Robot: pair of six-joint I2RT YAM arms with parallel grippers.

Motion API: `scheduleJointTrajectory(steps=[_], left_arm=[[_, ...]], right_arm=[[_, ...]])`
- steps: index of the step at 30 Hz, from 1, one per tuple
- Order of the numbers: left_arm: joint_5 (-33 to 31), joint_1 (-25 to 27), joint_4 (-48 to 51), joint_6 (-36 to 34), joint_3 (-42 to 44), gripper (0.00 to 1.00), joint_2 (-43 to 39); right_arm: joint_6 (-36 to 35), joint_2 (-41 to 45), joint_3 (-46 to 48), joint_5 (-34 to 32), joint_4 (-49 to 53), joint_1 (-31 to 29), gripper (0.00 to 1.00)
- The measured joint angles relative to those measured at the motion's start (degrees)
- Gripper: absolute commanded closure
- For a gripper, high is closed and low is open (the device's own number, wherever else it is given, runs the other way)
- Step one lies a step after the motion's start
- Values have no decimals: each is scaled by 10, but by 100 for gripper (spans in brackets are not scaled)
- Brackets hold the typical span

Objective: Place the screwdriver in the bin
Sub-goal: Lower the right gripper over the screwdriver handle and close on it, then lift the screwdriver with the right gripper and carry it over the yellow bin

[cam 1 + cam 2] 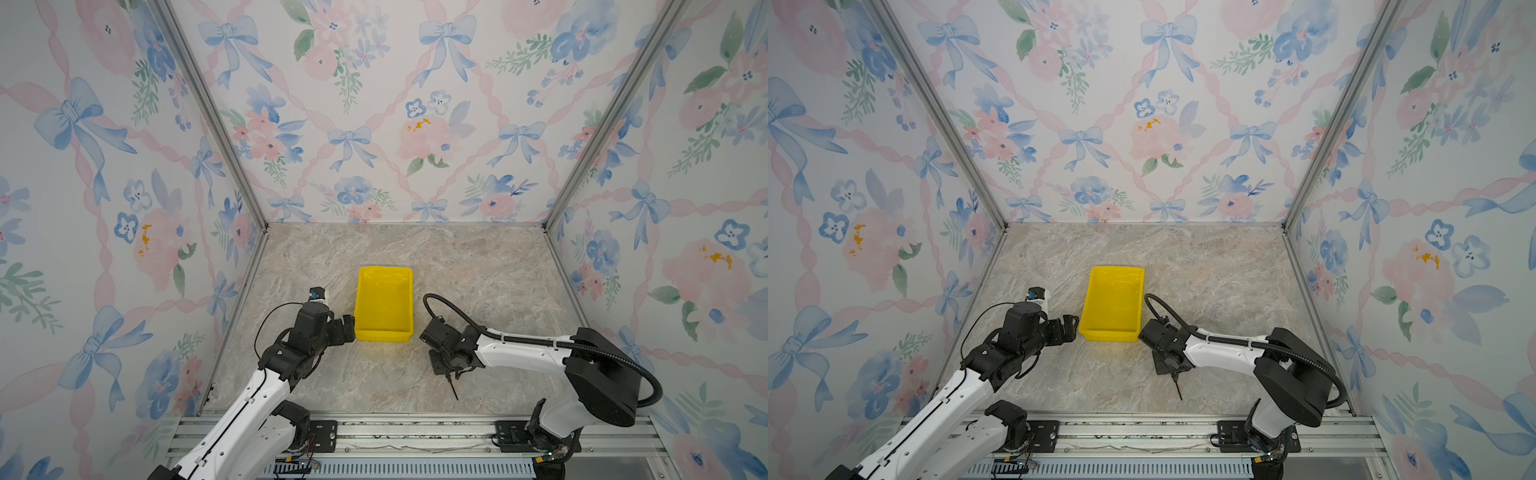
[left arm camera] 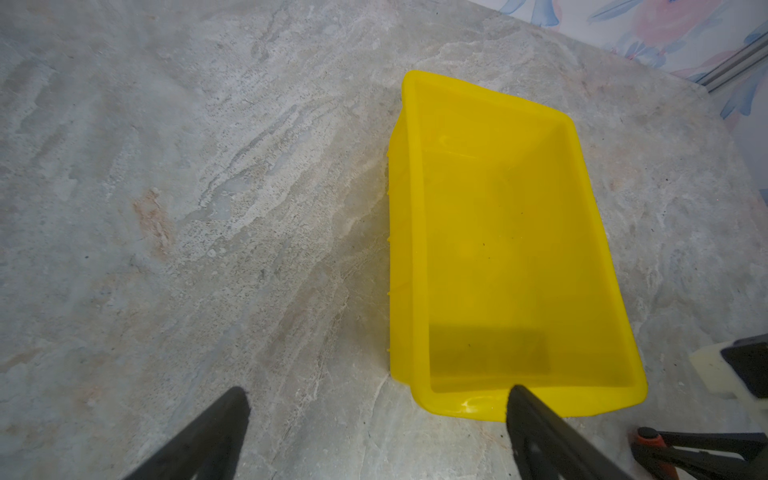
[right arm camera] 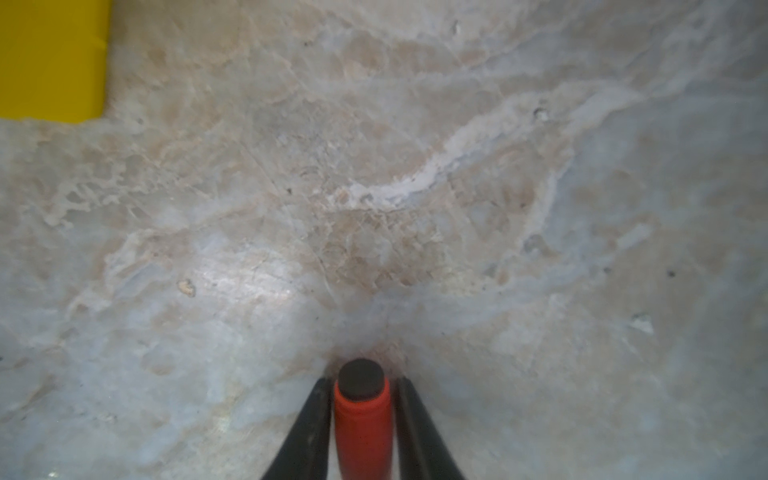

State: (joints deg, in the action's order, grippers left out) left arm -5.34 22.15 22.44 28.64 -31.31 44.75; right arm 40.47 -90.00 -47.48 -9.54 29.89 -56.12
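The yellow bin (image 1: 384,299) (image 1: 1113,299) stands empty at the middle of the marble table. My right gripper (image 3: 363,380) is shut on the orange-red handle of the screwdriver (image 3: 363,424), low over the table. In both top views this gripper (image 1: 446,369) (image 1: 1173,369) sits to the near right of the bin, and the thin dark shaft (image 1: 453,388) (image 1: 1178,388) pokes out toward the front edge. My left gripper (image 2: 377,397) (image 1: 348,328) is open and holds nothing. It hovers at the bin's (image 2: 498,249) near left corner, one finger over the rim.
Floral walls close in the table on three sides. An aluminium rail (image 1: 415,432) runs along the front edge. The right arm's black cable (image 1: 455,309) loops up beside the bin's right wall. A corner of the bin (image 3: 50,58) shows in the right wrist view.
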Motion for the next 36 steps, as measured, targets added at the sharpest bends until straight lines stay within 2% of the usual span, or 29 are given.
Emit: scheduleJointTrajectory(steps=[10,23,30,36], left_arm=[[-4,11,0,0,0,2,-9],[-11,14,0,0,0,3,-10],[-19,14,0,0,0,3,-10],[-26,19,0,1,0,3,-18]], right_arm=[[-2,-1,-13,-6,24,-6,97],[-4,131,-103,-38,75,-4,98],[-1,115,-199,-28,74,22,98],[12,40,-273,-5,56,49,98]])
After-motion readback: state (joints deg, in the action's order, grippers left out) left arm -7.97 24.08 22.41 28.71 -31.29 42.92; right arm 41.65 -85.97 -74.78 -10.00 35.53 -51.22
